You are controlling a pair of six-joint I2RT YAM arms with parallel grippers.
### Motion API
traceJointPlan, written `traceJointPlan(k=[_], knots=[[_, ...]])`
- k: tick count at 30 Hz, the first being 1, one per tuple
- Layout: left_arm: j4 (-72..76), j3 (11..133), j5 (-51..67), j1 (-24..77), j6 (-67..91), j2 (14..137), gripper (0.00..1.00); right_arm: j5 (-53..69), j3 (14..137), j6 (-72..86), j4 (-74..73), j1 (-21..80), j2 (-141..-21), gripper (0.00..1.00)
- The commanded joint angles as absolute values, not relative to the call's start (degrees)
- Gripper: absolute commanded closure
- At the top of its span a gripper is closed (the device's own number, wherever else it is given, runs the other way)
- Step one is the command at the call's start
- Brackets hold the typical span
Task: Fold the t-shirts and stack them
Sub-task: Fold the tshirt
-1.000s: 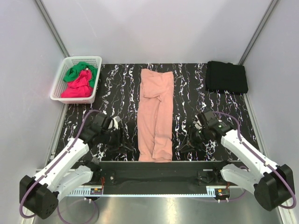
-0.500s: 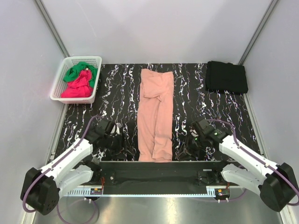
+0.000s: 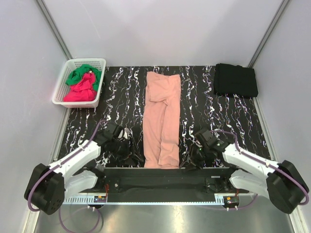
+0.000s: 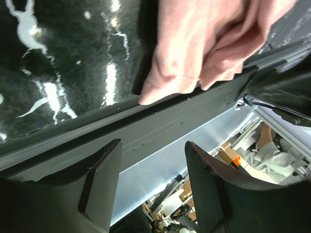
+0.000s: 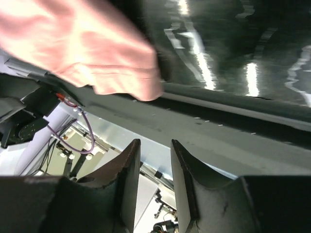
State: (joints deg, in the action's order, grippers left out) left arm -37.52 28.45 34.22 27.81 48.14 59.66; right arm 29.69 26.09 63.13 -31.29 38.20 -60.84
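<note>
A salmon-pink t-shirt (image 3: 163, 119) lies folded into a long narrow strip down the middle of the black marbled table (image 3: 121, 97). Its near hem reaches the front edge. My left gripper (image 3: 135, 158) is low at the hem's left corner, open and empty. In the left wrist view (image 4: 153, 187) the pink hem (image 4: 194, 53) lies just ahead of the fingers (image 4: 102, 184). My right gripper (image 3: 187, 163) is low at the hem's right corner, open with a narrower gap and empty. In the right wrist view (image 5: 155, 179) the hem (image 5: 97, 53) also lies ahead.
A folded black t-shirt (image 3: 235, 80) lies at the back right. A white basket (image 3: 87, 60) at the back left holds a green t-shirt (image 3: 80, 74) and a magenta-red one (image 3: 80, 92). The table's front rail (image 3: 165, 174) runs just under both grippers.
Both grippers have moved down toward the front edge and inward, closer to the near corners of the pink shirt. The shirt has not moved.
</note>
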Motion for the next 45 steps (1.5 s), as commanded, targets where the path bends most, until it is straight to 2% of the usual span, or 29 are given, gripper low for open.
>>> traceJointPlan(k=[1, 6, 11, 24, 32, 36, 45], knots=[[-31.92, 27.95, 37.70, 28.12, 49.65, 58.98, 0.41, 29.19, 22.25, 67.76, -23.13, 38.76, -54.68, 0.59], [-21.28, 23.12, 45.08, 28.12, 55.46, 60.55, 0.41, 30.58, 15.48, 70.84, -18.11, 38.76, -52.20, 0.58], [-21.27, 22.33, 45.00, 28.12, 54.84, 61.43, 0.41, 30.59, 15.64, 69.96, -17.75, 38.67, -52.03, 0.57], [-19.95, 21.79, 45.79, 28.12, 51.68, 67.75, 0.41, 32.08, 20.74, 64.69, -9.59, 38.67, -67.31, 0.55], [-18.37, 22.50, 47.46, 28.12, 50.71, 71.10, 0.40, 32.43, 18.20, 65.83, -4.05, 38.76, -67.14, 0.52], [-16.27, 22.06, 49.39, 28.12, 50.10, 73.03, 0.40, 34.98, 14.51, 67.41, 3.24, 38.76, -68.64, 0.52], [-15.21, 22.85, 50.54, 28.13, 48.78, 78.22, 0.40, 35.42, 11.60, 67.85, 7.02, 38.76, -69.70, 0.51]])
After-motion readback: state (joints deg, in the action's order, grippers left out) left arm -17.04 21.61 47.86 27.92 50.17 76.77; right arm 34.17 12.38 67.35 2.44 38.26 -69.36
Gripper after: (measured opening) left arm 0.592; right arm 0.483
